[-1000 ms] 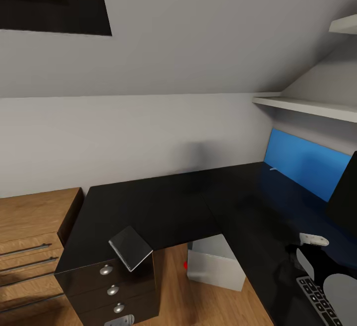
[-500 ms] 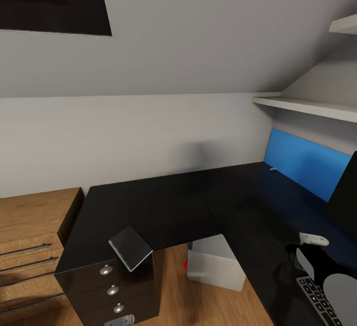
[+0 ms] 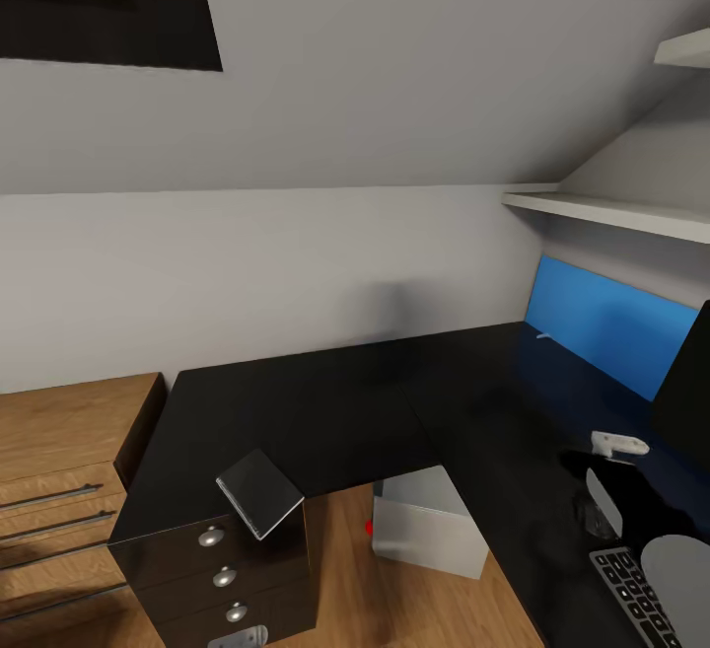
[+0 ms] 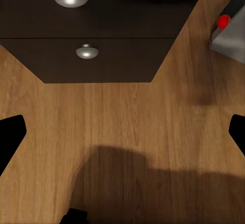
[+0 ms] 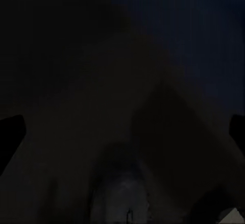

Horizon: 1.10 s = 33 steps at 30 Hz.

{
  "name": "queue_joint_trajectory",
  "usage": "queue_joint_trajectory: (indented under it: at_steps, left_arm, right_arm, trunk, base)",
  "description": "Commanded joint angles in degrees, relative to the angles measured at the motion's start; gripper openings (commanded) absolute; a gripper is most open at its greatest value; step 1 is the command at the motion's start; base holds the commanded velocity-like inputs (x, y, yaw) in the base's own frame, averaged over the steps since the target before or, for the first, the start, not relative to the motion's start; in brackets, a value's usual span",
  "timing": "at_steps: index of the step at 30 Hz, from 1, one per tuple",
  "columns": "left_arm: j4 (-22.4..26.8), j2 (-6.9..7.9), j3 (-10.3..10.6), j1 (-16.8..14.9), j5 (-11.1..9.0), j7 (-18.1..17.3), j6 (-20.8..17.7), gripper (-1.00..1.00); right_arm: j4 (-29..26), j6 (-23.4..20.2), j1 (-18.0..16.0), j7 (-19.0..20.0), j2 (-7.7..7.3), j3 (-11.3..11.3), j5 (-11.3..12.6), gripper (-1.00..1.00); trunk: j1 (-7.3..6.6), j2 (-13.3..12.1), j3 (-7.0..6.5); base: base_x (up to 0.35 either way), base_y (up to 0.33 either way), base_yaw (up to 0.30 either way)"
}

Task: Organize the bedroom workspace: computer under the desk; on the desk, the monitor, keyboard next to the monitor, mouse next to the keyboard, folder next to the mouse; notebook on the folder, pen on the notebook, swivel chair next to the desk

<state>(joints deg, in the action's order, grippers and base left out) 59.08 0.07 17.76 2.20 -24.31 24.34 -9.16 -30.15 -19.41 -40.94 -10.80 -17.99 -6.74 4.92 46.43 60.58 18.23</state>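
Right gripper point(image 3: 619, 444) over the tabletop point(image 3: 325, 411) beside the keyboard point(image 3: 631, 594); jaws apart, empty. Left jaws likewise apart above floor. Advise a slow, level descent.

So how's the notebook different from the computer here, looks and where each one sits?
The notebook is a thin flat grey book; the computer is a bulky light grey-white box. The notebook lies on the desk top, overhanging its front corner; the computer stands on the floor under the desk. Both are greyish.
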Motion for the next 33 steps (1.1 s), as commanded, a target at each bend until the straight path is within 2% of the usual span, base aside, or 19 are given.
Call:
queue_joint_trajectory:
  at_steps: [1, 9, 12, 14, 19, 21, 22, 23, 25, 26, 33]
  left_arm:
    - [0.13, 0.02, 0.09, 0.00, -0.29, 0.36, -0.24, 1.00]
    - [0.13, 0.02, 0.09, 0.00, -0.23, 0.41, -0.24, 1.00]
    - [0.15, 0.02, 0.09, 0.00, -0.22, 0.49, -0.24, 1.00]
    - [0.12, 0.02, 0.09, 0.00, -0.22, 0.52, -0.24, 1.00]
    - [0.09, 0.02, 0.09, 0.00, -0.21, 0.59, -0.24, 1.00]
    - [0.10, 0.02, 0.09, 0.00, -0.21, 0.61, -0.24, 1.00]
    - [0.10, 0.02, 0.10, 0.00, -0.21, 0.61, -0.24, 1.00]
    - [0.11, 0.02, 0.15, 0.00, -0.17, 0.62, -0.24, 1.00]
    - [0.10, 0.02, 0.16, 0.00, -0.17, 0.62, -0.24, 1.00]
    - [0.12, -0.02, 0.17, 0.00, -0.20, 0.62, -0.24, 1.00]
    - [0.09, -0.06, 0.24, 0.00, -0.24, 0.62, -0.24, 1.00]
  right_arm:
    - [-2.48, -0.77, 0.84, -0.28, 0.61, 0.06, 0.58, 1.00]
    - [-10.58, -3.77, 4.34, -0.28, 1.50, 0.06, 0.80, 1.00]
    - [-17.13, -6.37, 7.56, -0.29, 2.30, 0.06, 0.85, 1.00]
    - [-25.94, -9.91, 11.86, -0.35, 3.81, 0.06, 0.86, 1.00]
    - [-36.69, -13.76, 17.36, -0.42, 6.19, 0.06, 0.81, 1.00]
    - [-41.41, -15.13, 19.74, -0.48, 7.56, 0.06, 0.80, 1.00]
    - [-43.70, -15.78, 20.91, -0.52, 8.46, 0.06, 0.74, 1.00]
    - [-46.50, -16.54, 22.39, -0.57, 10.01, 0.06, 0.57, 1.00]
    - [-47.19, -16.73, 22.77, -0.59, 10.51, 0.06, 0.49, 1.00]
    - [-48.03, -16.92, 23.27, -0.62, 11.23, 0.06, 0.45, 1.00]
    - [-48.07, -17.01, 23.42, -0.48, 11.88, 0.18, 0.84, 1.00]
  trunk:
    - [0.01, 0.05, 0.06]
    - [0.01, 0.05, 0.06]
    - [0.01, 0.05, 0.06]
    - [0.01, 0.05, 0.06]
    - [0.01, 0.05, 0.06]
    - [0.01, 0.05, 0.06]
    - [0.01, 0.05, 0.06]
    - [0.01, 0.05, 0.06]
    - [-0.21, -0.36, -0.12]
    - [-0.43, -0.76, -0.30]
    - [-1.97, -3.56, -1.55]
  base:
    - [0.000, 0.000, 0.000]
    - [0.000, 0.000, 0.000]
    - [0.000, 0.000, 0.000]
    - [0.000, 0.000, 0.000]
    - [0.000, 0.000, 0.000]
    - [0.000, 0.000, 0.000]
    - [0.000, 0.000, 0.000]
    - [0.000, 0.000, 0.000]
    - [0.000, 0.000, 0.000]
    - [0.000, 0.000, 0.000]
    - [0.000, 0.000, 0.000]
